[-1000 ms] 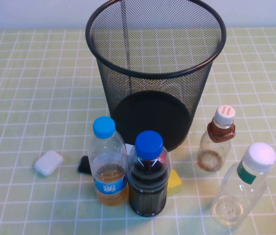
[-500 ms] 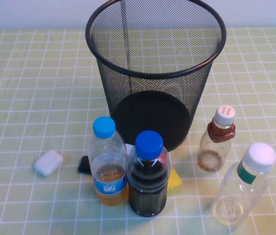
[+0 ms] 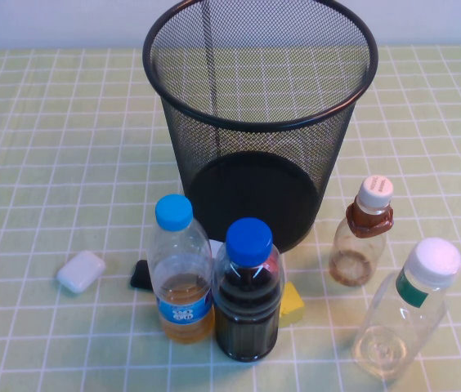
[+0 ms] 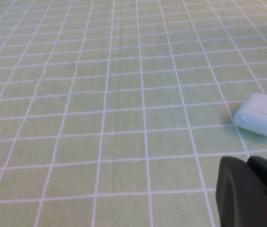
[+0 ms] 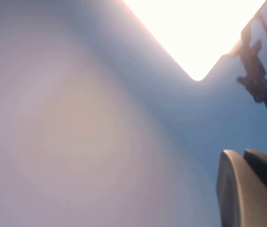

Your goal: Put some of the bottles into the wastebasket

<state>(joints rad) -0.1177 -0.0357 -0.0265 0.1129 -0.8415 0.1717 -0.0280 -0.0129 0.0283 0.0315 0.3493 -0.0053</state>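
Note:
The black wire-mesh wastebasket (image 3: 259,114) stands upright at the table's middle back, with nothing visible inside. The larger clear bottle with a white cap and green neck band (image 3: 406,314) stands at the front right. The smaller clear bottle with a brown neck sleeve (image 3: 363,233) stands just behind it, right of the basket. Neither arm shows in the high view. My left gripper (image 4: 246,161) is shut and empty, low over the green checked cloth near a white case (image 4: 261,113). My right gripper (image 5: 242,153) is shut and empty, facing a blank wall away from the table.
A light-blue-capped bottle of amber liquid (image 3: 180,273) and a blue-capped bottle of dark liquid (image 3: 248,294) stand in front of the basket. A white case (image 3: 81,271) lies at the left. A small black item (image 3: 140,275) and a yellow block (image 3: 292,304) sit by the bottles.

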